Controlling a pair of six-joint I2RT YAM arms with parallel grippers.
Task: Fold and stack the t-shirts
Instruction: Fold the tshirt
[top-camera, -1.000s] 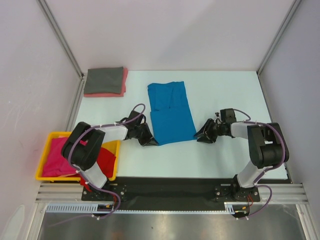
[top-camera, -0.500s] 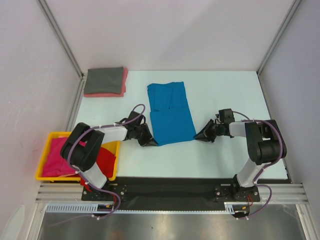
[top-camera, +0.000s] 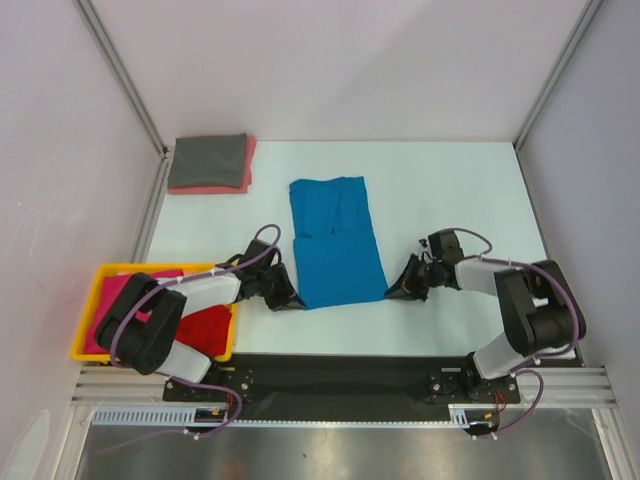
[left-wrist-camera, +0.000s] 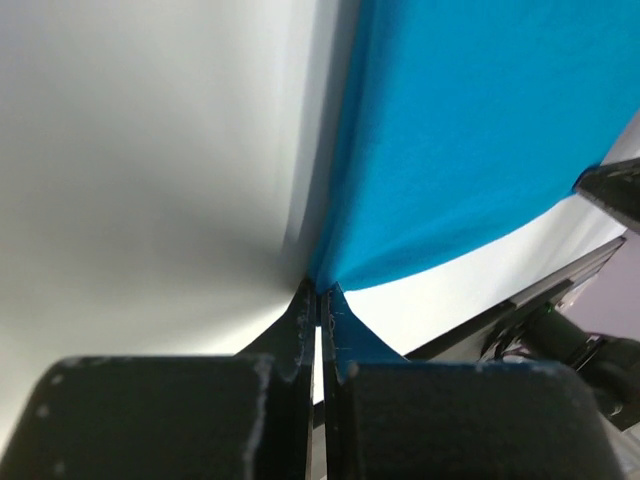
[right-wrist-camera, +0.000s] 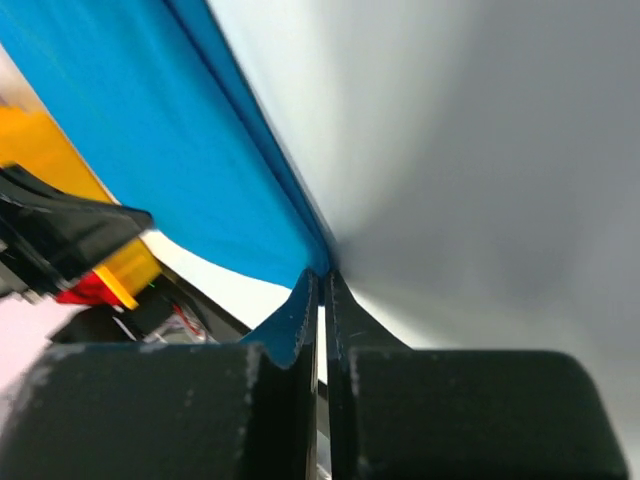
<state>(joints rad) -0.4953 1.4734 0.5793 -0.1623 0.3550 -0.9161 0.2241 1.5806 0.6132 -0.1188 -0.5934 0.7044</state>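
Left of the blue shirt (top-camera: 335, 245), at the near edge, the bin (top-camera: 140, 267) holds the magenta shirt (top-camera: 100, 320) and red shirt (top-camera: 205, 328), not yet folded. Farther back on that side, well apart from the blue shirt, the grey shirt (top-camera: 207, 160) lies folded on the pink shirt (top-camera: 212, 187). The blue shirt lies flat at mid-surface (top-camera: 450, 190), folded to a long strip. The left claw (top-camera: 288, 298) is pinched on its near-left corner, jaws almost closed with cloth between them in the left wrist view (left-wrist-camera: 318, 290). The right claw (top-camera: 393, 291) grips the near-right corner likewise (right-wrist-camera: 322, 275).

The step in hand is judged to be dragging the shirt flat toward the near edge. To do it well, draw both corners together and level, with the near hem lightly taut between them. Bring them toward the near edge in one low pull, and have the cloth flat before letting go. Uneven pull would likely skew the shirt.
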